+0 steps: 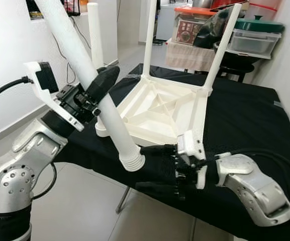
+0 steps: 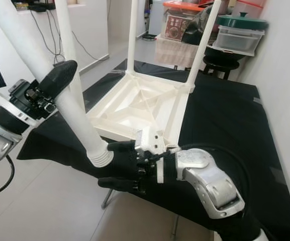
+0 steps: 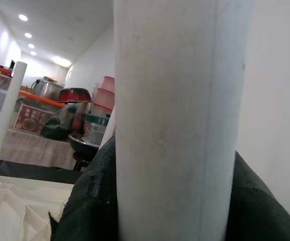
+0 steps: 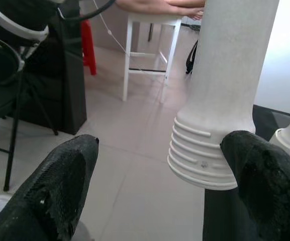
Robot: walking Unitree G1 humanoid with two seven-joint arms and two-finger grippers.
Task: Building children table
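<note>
The white children's table (image 1: 160,108) lies upside down on the black-covered work table (image 1: 245,115), with three legs standing up from it (image 1: 150,35). My left gripper (image 1: 97,88) is shut on a loose white table leg (image 1: 104,108), held tilted with its threaded end (image 1: 133,161) low, over the work table's front edge. The left wrist view shows the leg (image 3: 180,120) between dark fingers (image 3: 89,201). My right gripper (image 1: 152,168) is open just beside that threaded end (image 4: 205,155), one finger (image 4: 265,181) close against it and the other (image 4: 67,170) well apart.
Storage boxes and pots (image 1: 255,30) are stacked behind the work table. A white wall runs along the right. Tiled floor (image 1: 84,211) lies below the front edge. In the right wrist view, a white stool (image 4: 150,55) with a person's arm (image 4: 160,5) resting on it stands nearby.
</note>
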